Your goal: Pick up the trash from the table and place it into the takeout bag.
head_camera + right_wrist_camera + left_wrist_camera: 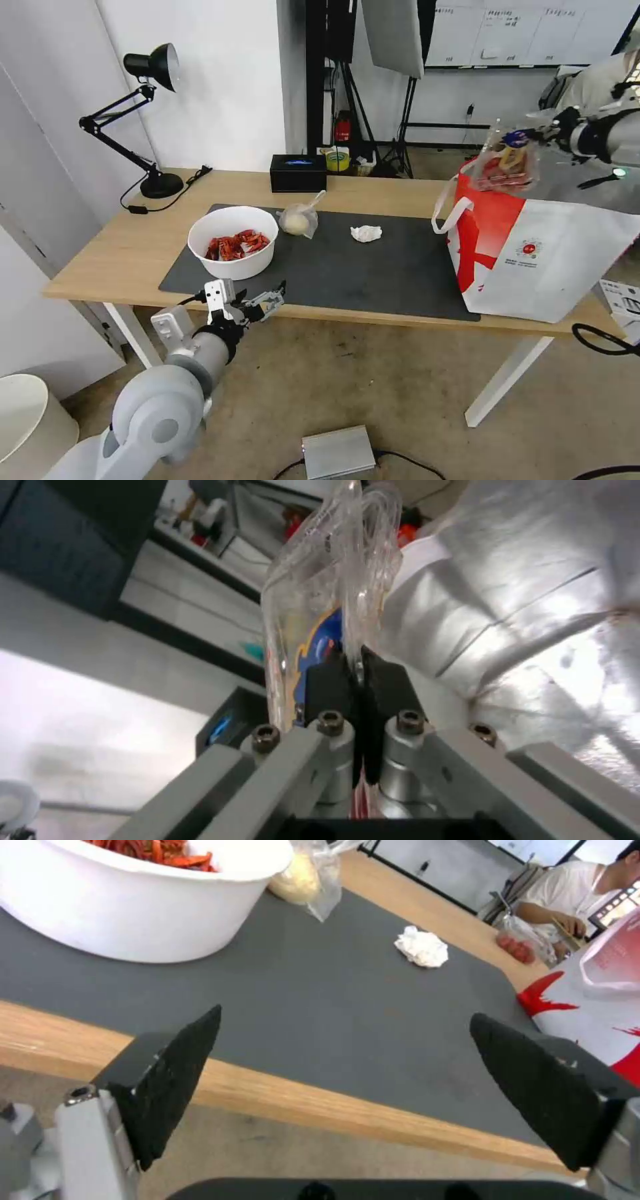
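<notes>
Trash of 4 kinds is seen, and 1 piece is already lifted: the soft clear plastic packet (505,167), red bits visible through its walls, is held in the air at the top left edge of the takeout bag (547,260), which stands at the right end of the table (93,257). The right gripper (533,137) is clamped shut on an edge of this packet; in the right wrist view the black pads (327,685) are pressed together on the thin clear plastic, with the bag's silver foil lining (520,605) just beside it.

On the dark mat (373,273) the other 3 pieces remain: the white bowl of crayfish shells (233,241) at the left, the small knotted clear bag (298,220) just beside it, and the crumpled tissue (366,233) near the middle, well apart from the bowl.

The left gripper (257,303) is held at the table's near edge, below the bowl, with its jaws wide open and nothing between them.

The step in hand is judged to be the drop of the packet into the bag. It would be done well if the packet were carried fully over the foil-lined opening, past the strap handle (453,210) and the near rim, before the pads are parted. The pinch is on a thin edge only, so the packet may swing or slip; slow, level motion is advised, and release is best made low inside the mouth so that no red bits are spilled.
</notes>
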Tool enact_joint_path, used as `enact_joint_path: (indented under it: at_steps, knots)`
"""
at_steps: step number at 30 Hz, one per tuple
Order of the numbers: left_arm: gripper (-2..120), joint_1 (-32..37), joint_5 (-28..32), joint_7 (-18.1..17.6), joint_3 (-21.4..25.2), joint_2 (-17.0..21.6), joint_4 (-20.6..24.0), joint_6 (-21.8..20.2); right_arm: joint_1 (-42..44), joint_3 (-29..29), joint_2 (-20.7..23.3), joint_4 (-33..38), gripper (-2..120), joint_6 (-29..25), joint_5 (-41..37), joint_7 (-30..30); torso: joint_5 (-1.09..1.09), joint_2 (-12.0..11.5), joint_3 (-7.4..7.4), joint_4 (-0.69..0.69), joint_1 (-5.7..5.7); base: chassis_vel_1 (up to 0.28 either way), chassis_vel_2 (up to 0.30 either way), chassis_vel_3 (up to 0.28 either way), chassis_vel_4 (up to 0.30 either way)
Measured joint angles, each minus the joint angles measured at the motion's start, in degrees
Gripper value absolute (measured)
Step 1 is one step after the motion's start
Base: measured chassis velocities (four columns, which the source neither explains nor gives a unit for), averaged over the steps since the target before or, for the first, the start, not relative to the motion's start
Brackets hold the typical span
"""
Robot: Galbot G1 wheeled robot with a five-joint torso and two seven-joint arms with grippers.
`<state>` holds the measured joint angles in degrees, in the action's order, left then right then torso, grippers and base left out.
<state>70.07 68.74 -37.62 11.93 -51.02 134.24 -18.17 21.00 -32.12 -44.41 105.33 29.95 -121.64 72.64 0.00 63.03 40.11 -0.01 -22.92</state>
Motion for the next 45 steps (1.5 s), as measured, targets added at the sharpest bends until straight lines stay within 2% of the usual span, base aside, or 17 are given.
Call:
enact_joint_path:
  at_steps: [32, 45]
  knots:
    - [100, 1.38, -0.53, -0.12, 0.53, -0.38, 0.68, 0.03, -1.84, -2.66, -0.53, -4.87, 0, -1.27, 0.62, -0.3, -0.01, -0.01, 0.0, 0.01, 0.0, 0.0, 0.0, 0.0, 0.0]
    - [100, 0.94, -0.57, -0.04, 0.22, -0.28, 0.45, 0.04, 1.19, -3.03, -0.87, -6.88, 0, 0.74, 7.62, -2.57, 0.0, 0.0, 0.0, 0.0, 0.0, 0.0, 0.0, 0.0, 0.0]
